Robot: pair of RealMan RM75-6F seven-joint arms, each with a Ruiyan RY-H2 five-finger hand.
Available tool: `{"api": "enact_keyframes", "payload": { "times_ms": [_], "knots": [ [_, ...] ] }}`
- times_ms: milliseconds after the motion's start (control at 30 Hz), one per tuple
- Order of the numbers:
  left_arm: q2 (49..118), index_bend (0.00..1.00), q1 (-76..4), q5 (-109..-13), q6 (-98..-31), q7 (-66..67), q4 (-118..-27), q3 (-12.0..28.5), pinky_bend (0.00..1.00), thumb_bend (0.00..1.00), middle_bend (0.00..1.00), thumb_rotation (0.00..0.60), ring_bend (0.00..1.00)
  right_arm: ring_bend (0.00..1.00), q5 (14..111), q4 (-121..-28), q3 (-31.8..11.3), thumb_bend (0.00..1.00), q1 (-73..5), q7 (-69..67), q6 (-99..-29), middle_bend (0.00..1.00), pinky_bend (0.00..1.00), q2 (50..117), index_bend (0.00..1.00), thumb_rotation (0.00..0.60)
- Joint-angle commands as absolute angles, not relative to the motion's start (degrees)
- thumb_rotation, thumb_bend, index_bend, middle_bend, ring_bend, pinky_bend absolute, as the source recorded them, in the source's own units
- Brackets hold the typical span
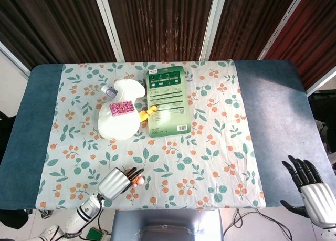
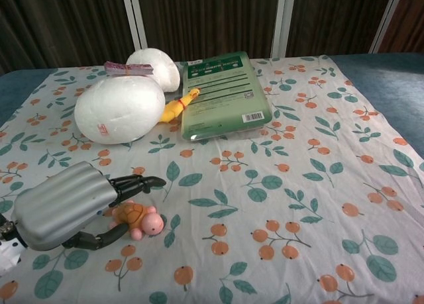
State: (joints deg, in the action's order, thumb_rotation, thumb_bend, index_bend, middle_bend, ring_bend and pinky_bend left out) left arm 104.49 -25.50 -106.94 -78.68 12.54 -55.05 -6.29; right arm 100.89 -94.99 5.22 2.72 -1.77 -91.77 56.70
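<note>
A small toy turtle (image 2: 138, 219) with a pink head and orange shell lies on the floral cloth (image 2: 298, 152) near the front left; the head view shows the turtle (image 1: 139, 181) at my fingertips. My left hand (image 2: 73, 204) sits right beside it, its fingers (image 2: 136, 182) stretched out just above the turtle and the thumb curled below, not closed on it. In the head view the left hand (image 1: 116, 182) is at the table's front edge. My right hand (image 1: 310, 186) hovers past the front right corner with its fingers apart, holding nothing.
A large white foam egg (image 2: 119, 109) carrying a pink packet (image 2: 127, 68) stands at the back left, a smaller white one (image 2: 154, 67) behind it. A yellow rubber chicken (image 2: 179, 105) lies against a flat green package (image 2: 222, 92). Blue table surface (image 1: 278, 104) shows right of the cloth.
</note>
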Motion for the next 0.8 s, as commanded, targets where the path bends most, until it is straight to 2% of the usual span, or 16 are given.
{"api": "enact_keyframes", "payload": {
  "times_ms": [33,167,267,433,467,533,600,800],
  "knots": [
    [103.79,0.11,-25.64,-106.39,-78.06,13.39,-56.39,-6.50,1.00,0.37,0.18,0.600,0.97,0.00,100.84,-94.93,5.20,0.13,2.72,-1.93,-91.79,0.00,0.00,56.69,0.00,0.600],
    [103.45,0.15,-25.71,-106.28,-78.01,13.95,-57.23,-6.71,1.00,0.37,0.20,0.600,0.97,0.00,100.92,-94.91,5.24,0.13,2.72,-2.01,-91.80,0.00,0.00,56.64,0.00,0.600],
    [103.71,0.25,-25.84,-106.18,-77.76,14.16,-56.88,-6.84,1.00,0.37,0.30,0.600,0.97,0.00,100.95,-94.95,5.25,0.13,2.75,-2.02,-91.85,0.00,0.00,56.61,0.00,0.600],
    [105.37,0.54,-25.92,-106.80,-79.62,13.77,-54.02,-6.68,1.00,0.38,0.59,0.600,0.97,0.00,100.86,-94.97,5.21,0.13,2.79,-2.02,-91.91,0.00,0.00,56.60,0.00,0.600],
    [105.90,0.57,-25.85,-107.01,-80.44,13.65,-53.07,-6.58,1.00,0.38,0.62,0.600,0.97,0.00,100.83,-94.97,5.20,0.13,2.78,-2.01,-91.89,0.00,0.00,56.60,0.00,0.600],
    [107.24,0.71,-25.74,-107.56,-82.44,12.96,-50.76,-6.38,1.00,0.45,0.75,0.600,0.99,0.00,100.75,-94.98,5.19,0.13,2.74,-1.98,-91.74,0.00,0.00,56.59,0.00,0.600],
    [108.24,0.78,-25.67,-107.95,-84.03,11.94,-48.90,-6.31,1.00,0.51,0.82,0.600,1.00,0.00,100.75,-95.01,5.20,0.13,2.71,-1.93,-91.67,0.00,0.00,56.58,0.00,0.600],
    [109.48,0.81,-25.65,-108.41,-86.11,10.59,-46.65,-6.23,1.00,0.53,0.87,0.600,1.00,0.00,100.82,-95.01,5.22,0.13,2.73,-1.84,-91.70,0.00,0.00,56.62,0.00,0.600]
  ]
}}
